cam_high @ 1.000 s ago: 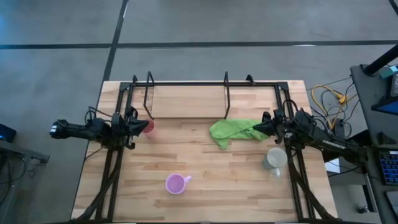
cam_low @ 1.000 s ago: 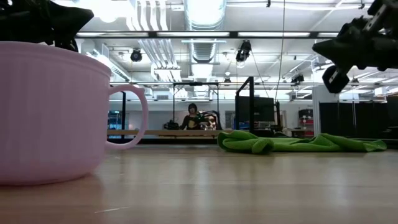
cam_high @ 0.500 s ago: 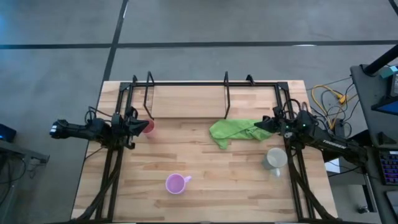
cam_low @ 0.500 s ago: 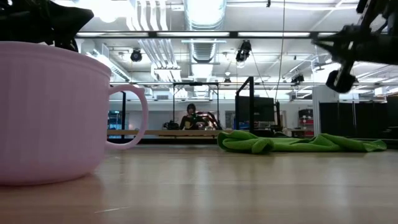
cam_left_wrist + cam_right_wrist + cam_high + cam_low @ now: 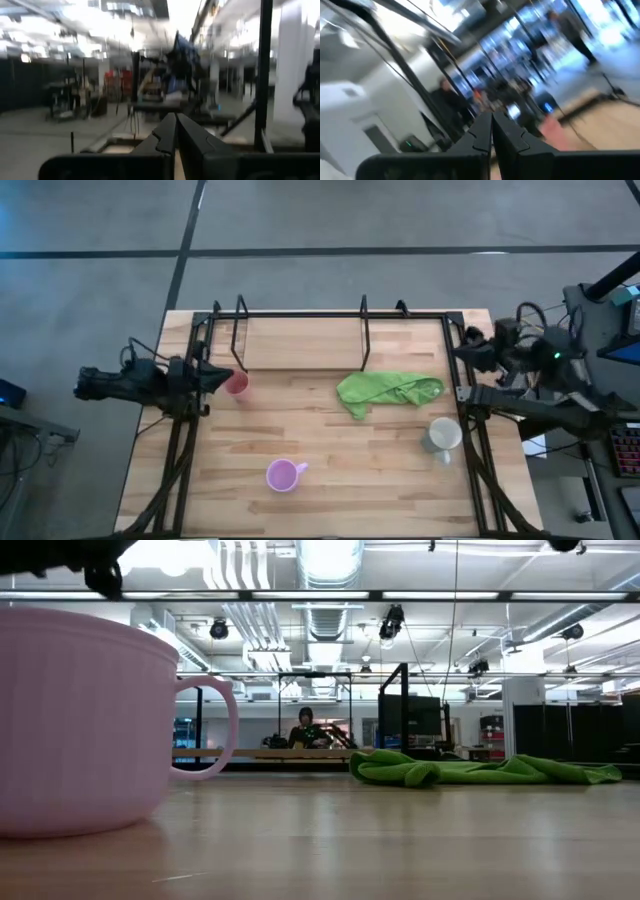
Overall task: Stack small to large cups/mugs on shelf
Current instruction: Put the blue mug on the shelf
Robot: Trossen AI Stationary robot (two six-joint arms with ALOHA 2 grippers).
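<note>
A red-pink cup (image 5: 238, 384) stands on the table at the left, just in front of the shelf (image 5: 300, 340), a light-wood board in black rods at the far edge. A lilac-purple mug (image 5: 283, 475) stands near the front and fills the left of the low view (image 5: 80, 720). A grey-white mug (image 5: 441, 435) stands at the right. My left gripper (image 5: 222, 376) is shut (image 5: 175, 131) and hovers beside the red-pink cup, on its left. My right gripper (image 5: 458, 352) is shut (image 5: 491, 129) and raised over the table's far right edge.
A green cloth (image 5: 385, 392) lies crumpled on the table right of centre, in front of the shelf; it also shows in the low view (image 5: 470, 770). Black frame rails (image 5: 180, 450) run along the table's left and right sides. Bare wood lies in the middle.
My right gripper has risen and drawn back from beside the green cloth toward the table's far right edge. My left gripper has risen a little and drawn slightly toward the left edge. The cups and the cloth have stayed where they were.
</note>
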